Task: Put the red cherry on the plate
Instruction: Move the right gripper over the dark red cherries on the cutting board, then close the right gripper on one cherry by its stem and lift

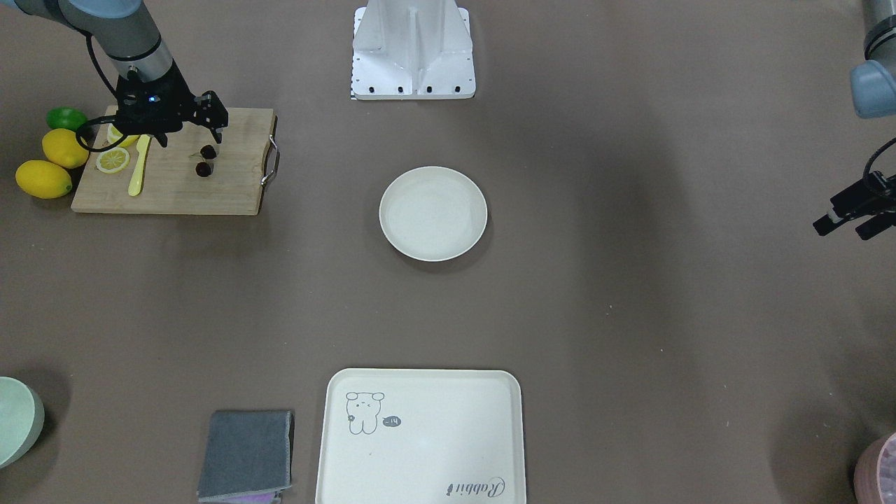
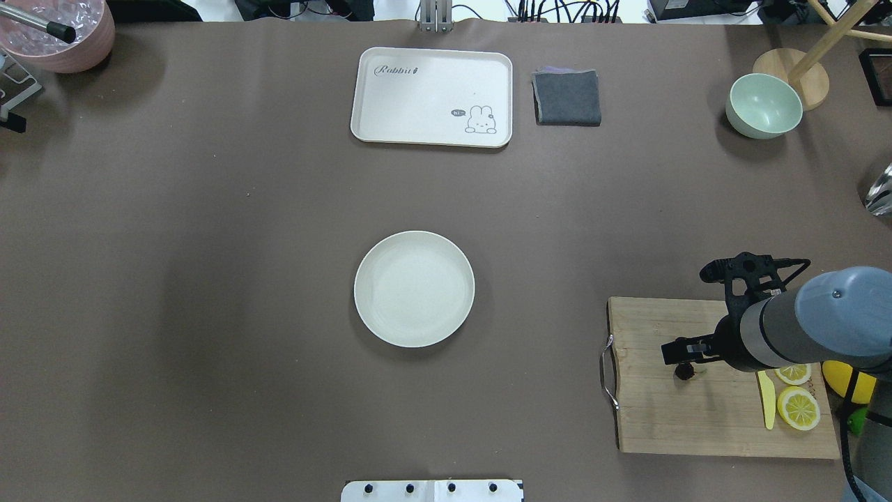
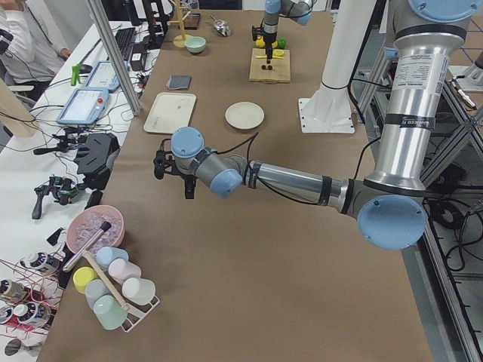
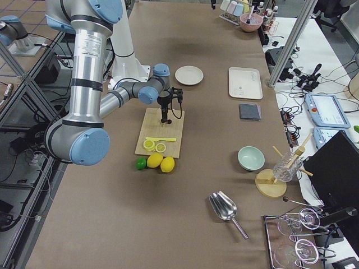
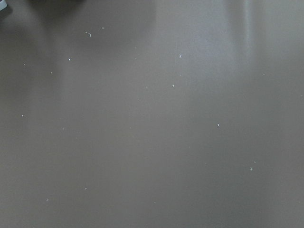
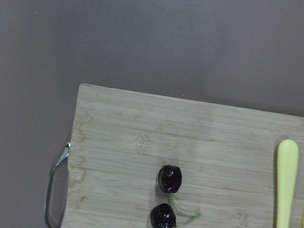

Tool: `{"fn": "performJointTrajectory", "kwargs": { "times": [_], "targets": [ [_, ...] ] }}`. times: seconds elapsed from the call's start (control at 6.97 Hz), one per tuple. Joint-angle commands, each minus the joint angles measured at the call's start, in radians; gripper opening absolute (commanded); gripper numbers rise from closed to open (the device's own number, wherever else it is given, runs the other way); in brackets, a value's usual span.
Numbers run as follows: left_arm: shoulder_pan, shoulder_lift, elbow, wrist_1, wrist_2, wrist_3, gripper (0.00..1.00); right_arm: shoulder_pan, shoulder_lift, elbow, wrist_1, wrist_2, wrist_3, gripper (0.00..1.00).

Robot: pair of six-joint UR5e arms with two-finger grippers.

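The red cherry (image 1: 208, 151), a pair of dark fruits on thin green stems, lies on the wooden cutting board (image 1: 175, 189). It appears low in the right wrist view (image 6: 169, 178) and just below the arm in the overhead view (image 2: 685, 371). My right gripper (image 1: 190, 138) hangs open just above the board, robot-side of the cherry and apart from it. The plate (image 1: 432, 213), round and off-white, sits bare at the table's middle (image 2: 414, 288). My left gripper (image 1: 854, 222) hovers open over bare table at the far side, holding nothing.
The board also carries lemon slices (image 1: 113, 160) and a yellow knife (image 1: 139, 175); whole lemons (image 1: 43, 178) and a lime (image 1: 66, 117) lie beside it. A rabbit tray (image 1: 420, 437), grey cloth (image 1: 246, 455) and green bowl (image 1: 17, 420) line the operators' edge.
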Motion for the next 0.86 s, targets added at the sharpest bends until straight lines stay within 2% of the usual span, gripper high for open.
{"fn": "performJointTrajectory", "kwargs": {
  "times": [0.0,0.29,0.43,0.57,0.72],
  "targets": [
    [0.000,-0.011,0.001,0.001,0.000,-0.002,0.98,-0.040,-0.015,-0.060,0.096,-0.038,0.045,0.98],
    [0.002,-0.017,0.012,0.001,0.000,0.001,0.98,-0.062,-0.013,-0.073,0.097,-0.050,0.048,0.98],
    [0.002,-0.019,0.012,0.001,0.000,0.000,0.98,-0.068,-0.012,-0.073,0.096,-0.065,0.054,0.94],
    [0.002,-0.019,0.014,0.001,-0.001,0.001,0.98,-0.072,-0.012,-0.073,0.096,-0.067,0.060,0.81],
    [0.002,-0.019,0.017,0.001,-0.001,0.001,0.98,-0.074,-0.012,-0.072,0.097,-0.067,0.062,0.59]
  ]
}}
